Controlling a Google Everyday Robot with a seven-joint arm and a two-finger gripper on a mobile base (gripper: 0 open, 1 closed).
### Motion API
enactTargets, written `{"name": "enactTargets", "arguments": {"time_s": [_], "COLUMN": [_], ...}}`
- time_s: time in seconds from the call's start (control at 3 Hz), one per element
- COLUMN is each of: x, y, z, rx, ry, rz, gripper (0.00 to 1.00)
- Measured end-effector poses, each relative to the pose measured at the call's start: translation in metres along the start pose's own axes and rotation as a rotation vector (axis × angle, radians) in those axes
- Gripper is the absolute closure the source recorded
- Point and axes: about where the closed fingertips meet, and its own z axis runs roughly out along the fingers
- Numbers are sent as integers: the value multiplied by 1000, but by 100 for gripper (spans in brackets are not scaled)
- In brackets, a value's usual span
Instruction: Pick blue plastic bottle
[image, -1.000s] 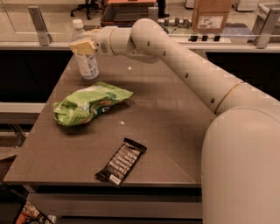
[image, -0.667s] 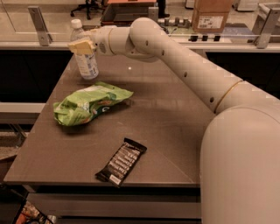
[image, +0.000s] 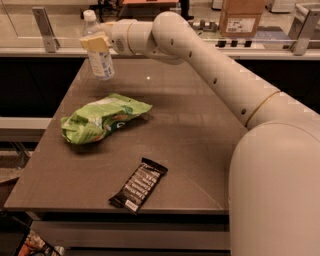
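Note:
The blue plastic bottle (image: 99, 51) is a small clear bottle with a white cap and a pale blue-and-white label. It hangs tilted in the air above the far left part of the brown table (image: 200, 150). My gripper (image: 95, 42) is shut on the bottle's upper body, with a pale finger (image: 94, 41) across it. The white arm reaches in from the right.
A crumpled green bag (image: 102, 120) lies on the table left of centre, below the bottle. A black snack bar (image: 138, 185) lies near the front edge. A cardboard box (image: 241, 17) and a glass-railed counter stand behind the table.
The bottle has risen off the table in my gripper and now hangs tilted above it. The bag and the bar have not moved.

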Motion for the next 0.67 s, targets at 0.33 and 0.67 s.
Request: {"name": "enactTargets", "arguments": {"time_s": [0.33, 0.67], "x": [-34, -64], "y": [-23, -39], "z": [-10, -17], "rx": [36, 62], "ry": [-53, -75], "rz": [-54, -98], "gripper": [100, 100]}}
